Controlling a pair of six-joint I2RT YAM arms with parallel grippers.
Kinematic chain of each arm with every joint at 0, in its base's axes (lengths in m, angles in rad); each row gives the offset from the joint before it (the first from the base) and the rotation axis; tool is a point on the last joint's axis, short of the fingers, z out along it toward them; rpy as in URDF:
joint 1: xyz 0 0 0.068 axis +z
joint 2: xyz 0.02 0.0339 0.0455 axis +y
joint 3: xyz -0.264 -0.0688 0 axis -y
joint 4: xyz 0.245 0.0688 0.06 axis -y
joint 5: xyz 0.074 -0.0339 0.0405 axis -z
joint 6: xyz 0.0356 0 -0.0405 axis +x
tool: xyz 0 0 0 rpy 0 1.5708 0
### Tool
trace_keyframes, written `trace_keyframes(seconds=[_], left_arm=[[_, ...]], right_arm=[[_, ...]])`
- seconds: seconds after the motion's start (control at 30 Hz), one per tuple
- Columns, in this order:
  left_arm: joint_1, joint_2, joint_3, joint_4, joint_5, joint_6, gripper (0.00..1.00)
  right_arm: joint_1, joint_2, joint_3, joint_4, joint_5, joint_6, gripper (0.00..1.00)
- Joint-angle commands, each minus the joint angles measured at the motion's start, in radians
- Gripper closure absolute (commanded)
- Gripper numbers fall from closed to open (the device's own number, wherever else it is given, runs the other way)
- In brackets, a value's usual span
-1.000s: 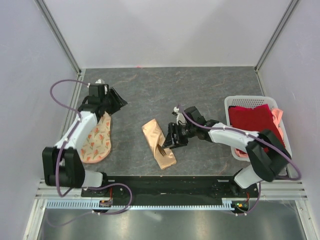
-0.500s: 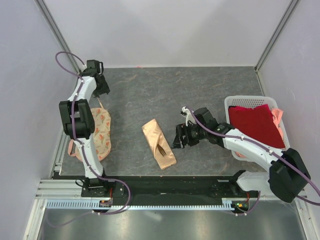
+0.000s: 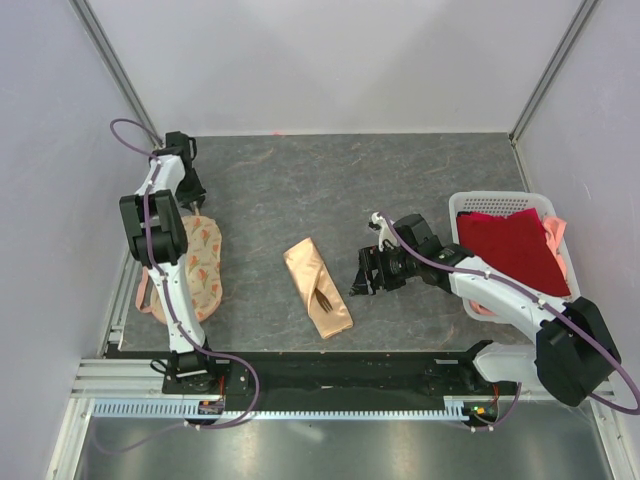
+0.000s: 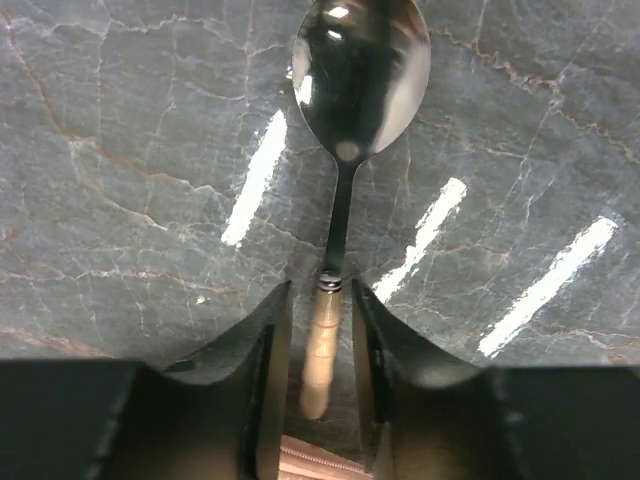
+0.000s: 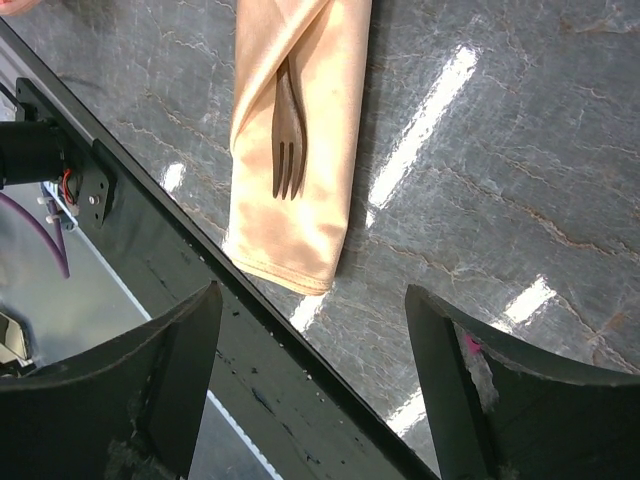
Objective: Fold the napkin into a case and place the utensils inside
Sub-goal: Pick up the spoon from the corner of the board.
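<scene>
Two claws of mine are out over a grey marbled tabletop (image 3: pixel 400 170). At far left, my left claw (image 4: pixel 320 295) is down near the tabletop's left edge. Its fingers (image 4: pixel 265 380) flank the pale end of the shiny spoon (image 4: pixel 360 80), whose bowl lies ahead of them; I cannot tell whether they pinch the handle or merely bracket it. Just beside that arm lies a round cream cloth (image 3: pixel 195 262) with orange print. At centre, the peach-orange napkin, folded into the case (image 3: pixel 317 288), lies slantwise on the tabletop. The dark brown fork (image 5: pixel 285 140) is tucked inside, tines showing. My right claw (image 3: pixel 363 275) hovers just right of it, released and holding nothing. At far right, a white basket (image 3: pixel 495 198) holds a dark red cloth (image 3: pixel 510 245).
</scene>
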Motion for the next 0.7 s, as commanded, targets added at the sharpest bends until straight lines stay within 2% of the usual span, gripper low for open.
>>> trace_keyframes(seconds=[0.0,0.13,0.17,0.2,0.23,0.43,0.67], left_arm=[[0.005,0.074,0.05,-0.05,0.025,0.028,0.7],[0.005,0.108,0.084,-0.067,0.09,0.025,0.82],[0.005,0.109,0.09,-0.066,0.106,0.026,0.87],[0.004,0.103,0.102,-0.067,0.116,0.026,0.95],[0.004,0.093,0.104,-0.067,0.134,0.023,0.98],[-0.008,-0.093,0.061,-0.015,0.255,-0.006,0.98],[-0.062,-0.289,-0.106,0.043,0.315,-0.038,0.98]], right_arm=[[-0.007,-0.014,-0.007,0.024,-0.018,-0.009,0.18],[-0.007,-0.02,-0.005,0.03,-0.016,0.007,0.18],[-0.007,-0.022,-0.005,0.032,-0.016,0.008,0.17],[-0.007,-0.022,-0.005,0.032,-0.013,0.01,0.18],[-0.007,-0.018,-0.008,0.03,-0.01,0.013,0.17],[-0.007,-0.005,-0.004,0.033,0.005,0.017,0.16],[-0.01,0.063,0.03,0.058,0.019,0.019,0.16]])
